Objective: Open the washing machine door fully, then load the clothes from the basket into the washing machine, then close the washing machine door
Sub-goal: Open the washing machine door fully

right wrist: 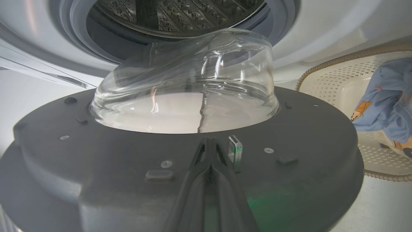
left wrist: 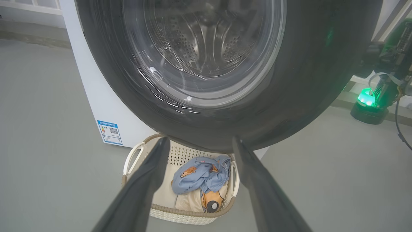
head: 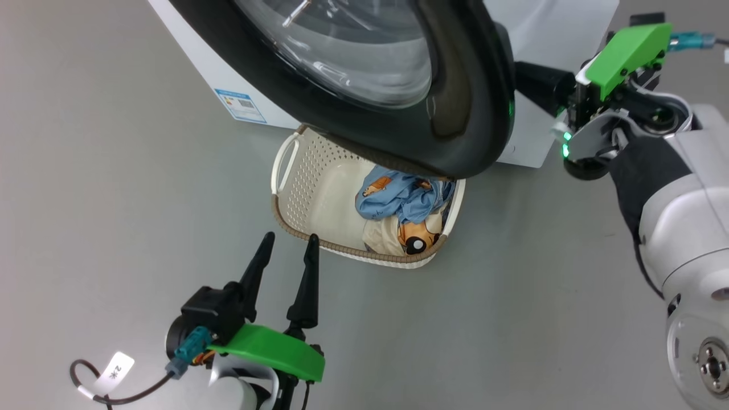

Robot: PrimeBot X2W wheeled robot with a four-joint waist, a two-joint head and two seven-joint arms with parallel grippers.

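Opening is judged part done: the washing machine door [head: 467, 114] is hung over the basket [head: 342, 248], its inner face met by the right gripper [right wrist: 209, 141], clamped on nothing — the left gripper [head: 290, 238] is held spread, empty. The clothes [head: 398, 199] are left in the basket; loading, closing remain.

The big white front-loading washing machine [head: 228, 74] carries a small blue label [head: 240, 105] at its lower front corner. Its large round glossy black door [head: 467, 102], with a bulging clear glass bowl window [right wrist: 193, 80], hangs swung away from the machine's front, leaving the steel perforated drum [right wrist: 180, 16] and grey-blue rubber ring [right wrist: 77, 19] uncovered. Just in front of the machine, partly under the door, sits the small cream perforated plastic basket [head: 319, 171] with a brown woven-look rim. It holds a crumpled light blue garment [head: 398, 196] with orange prints, lying on a cream garment [head: 381, 236].
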